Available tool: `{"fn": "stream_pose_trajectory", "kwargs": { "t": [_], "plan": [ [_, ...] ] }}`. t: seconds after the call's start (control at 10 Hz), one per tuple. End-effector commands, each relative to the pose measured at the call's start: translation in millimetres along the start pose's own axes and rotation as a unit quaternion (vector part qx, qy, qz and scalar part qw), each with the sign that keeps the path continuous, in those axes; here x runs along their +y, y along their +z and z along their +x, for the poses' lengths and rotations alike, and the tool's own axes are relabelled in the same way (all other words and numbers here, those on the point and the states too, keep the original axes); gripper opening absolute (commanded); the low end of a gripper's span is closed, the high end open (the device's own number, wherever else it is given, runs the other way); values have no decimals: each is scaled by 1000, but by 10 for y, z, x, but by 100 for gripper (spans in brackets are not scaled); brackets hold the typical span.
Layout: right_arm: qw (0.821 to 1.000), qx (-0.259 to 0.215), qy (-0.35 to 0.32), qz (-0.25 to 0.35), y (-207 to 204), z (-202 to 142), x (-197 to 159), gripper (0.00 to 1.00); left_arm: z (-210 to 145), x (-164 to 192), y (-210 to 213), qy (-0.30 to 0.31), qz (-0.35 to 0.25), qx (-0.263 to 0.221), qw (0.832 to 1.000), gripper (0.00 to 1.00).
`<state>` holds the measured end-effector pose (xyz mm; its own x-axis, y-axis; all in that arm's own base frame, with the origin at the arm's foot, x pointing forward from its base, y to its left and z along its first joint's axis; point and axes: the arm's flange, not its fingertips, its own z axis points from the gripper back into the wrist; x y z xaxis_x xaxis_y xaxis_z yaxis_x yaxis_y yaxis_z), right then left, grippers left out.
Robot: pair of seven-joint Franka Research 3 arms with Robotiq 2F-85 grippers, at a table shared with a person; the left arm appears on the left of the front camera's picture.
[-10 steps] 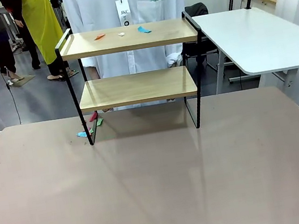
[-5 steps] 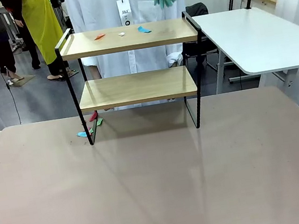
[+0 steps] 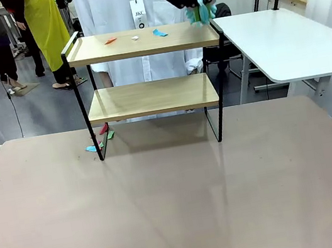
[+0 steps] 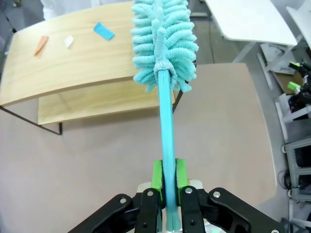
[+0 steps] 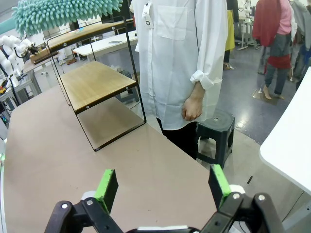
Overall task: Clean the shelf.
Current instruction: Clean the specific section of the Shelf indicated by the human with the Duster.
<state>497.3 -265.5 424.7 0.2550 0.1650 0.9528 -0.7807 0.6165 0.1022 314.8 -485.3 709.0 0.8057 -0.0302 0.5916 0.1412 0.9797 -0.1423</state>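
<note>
Two grippers: left gripper (image 4: 165,175) clenched low on the thin handle of the teal duster (image 4: 163,43); right gripper (image 5: 163,187) released, nothing between its pads, bottom of its wrist view.
duster spot: upper right of the front view, head over the right end of the shelf (image 3: 183,36).
desk (image 3: 180,210): tan, lower half of the front view.
shelf spot: centre of the front view, upright at the desk's far edge.
paper scraps (image 3: 159,33): orange, white and blue, on the top board, from left of middle to right of middle.
loose scraps (image 3: 96,146): on the desk by the shelf's left leg.
shelf handling: probably light, with stiff boards on a thin frame. May slide or tip under a hard sweep. Steady it at a black side rail.
duster handling: soft head, light, so light strokes should do.
person (image 3: 108,6): white coat, just behind the shelf.
</note>
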Motion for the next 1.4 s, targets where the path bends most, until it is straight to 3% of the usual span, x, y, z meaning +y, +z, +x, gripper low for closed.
{"fn": "stream_pose_trajectory", "kwargs": {
  "t": [0.0,0.5,0.6,0.8,1.3],
  "plan": [
    [1000,0,3,0,-1,28,8,100,-30,-72,-91,16,21,-4,1000,13],
    [1000,0,3,0,-1,28,8,100,-132,-98,-260,57,26,34,997,13],
    [1000,0,3,0,-1,28,8,100,-137,-95,-287,28,20,24,999,13],
    [1000,0,3,0,-1,28,8,100,-139,-89,-305,35,23,27,999,13],
    [1000,0,3,0,-1,28,8,100,-21,493,-365,43,47,92,994,13]
  ]
}}
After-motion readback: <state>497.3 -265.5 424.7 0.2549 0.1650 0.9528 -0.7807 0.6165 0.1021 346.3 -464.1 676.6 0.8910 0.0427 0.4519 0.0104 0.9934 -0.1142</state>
